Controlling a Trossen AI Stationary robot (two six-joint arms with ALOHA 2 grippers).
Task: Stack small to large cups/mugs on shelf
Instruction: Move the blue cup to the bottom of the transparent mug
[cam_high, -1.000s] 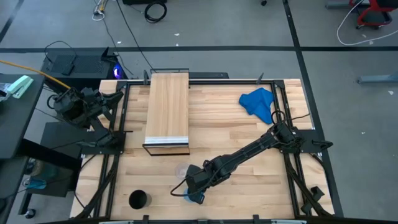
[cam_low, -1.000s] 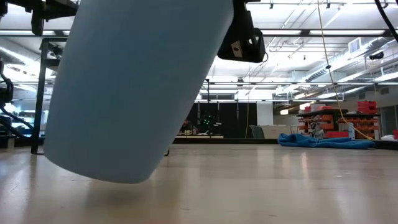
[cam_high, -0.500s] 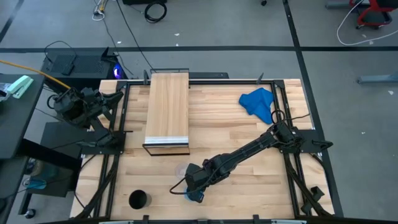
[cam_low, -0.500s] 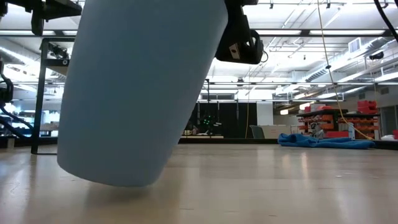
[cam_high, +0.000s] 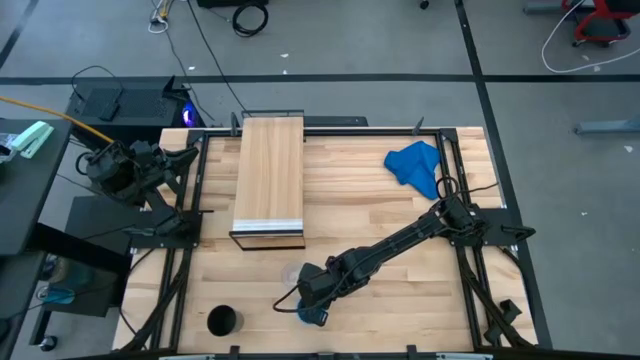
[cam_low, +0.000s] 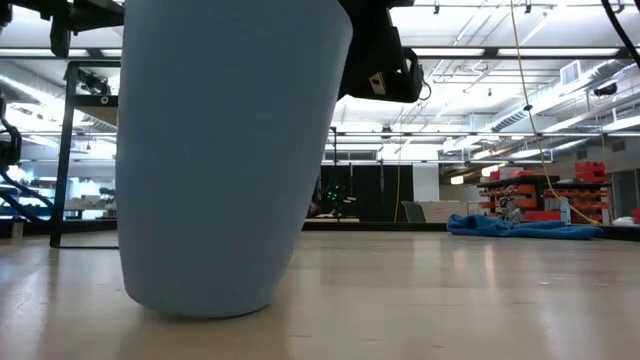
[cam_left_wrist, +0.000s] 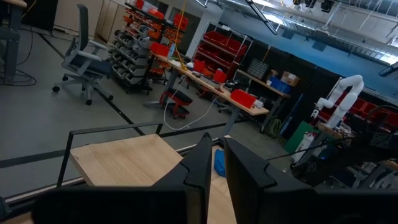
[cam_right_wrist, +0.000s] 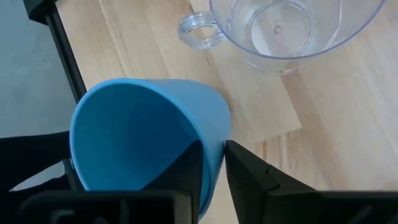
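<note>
At the lower centre of the high view, the right gripper (cam_high: 312, 308) pinches the rim of the blue cup (cam_right_wrist: 149, 134) just beside the clear glass cup (cam_right_wrist: 292, 28); that thin one-wall grip could slip or tip it, while the left gripper (cam_left_wrist: 211, 165), closed and empty, waits far left.

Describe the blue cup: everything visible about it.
The blue cup is smooth, matte, plastic-looking, handle-less and tapered, narrower at its base. It stands upright, open mouth up and empty, base on the wooden tabletop near the front edge. The right tool pinches its rim, one finger inside and one outside. The clear glass mug sits just beside it, apart.
</note>
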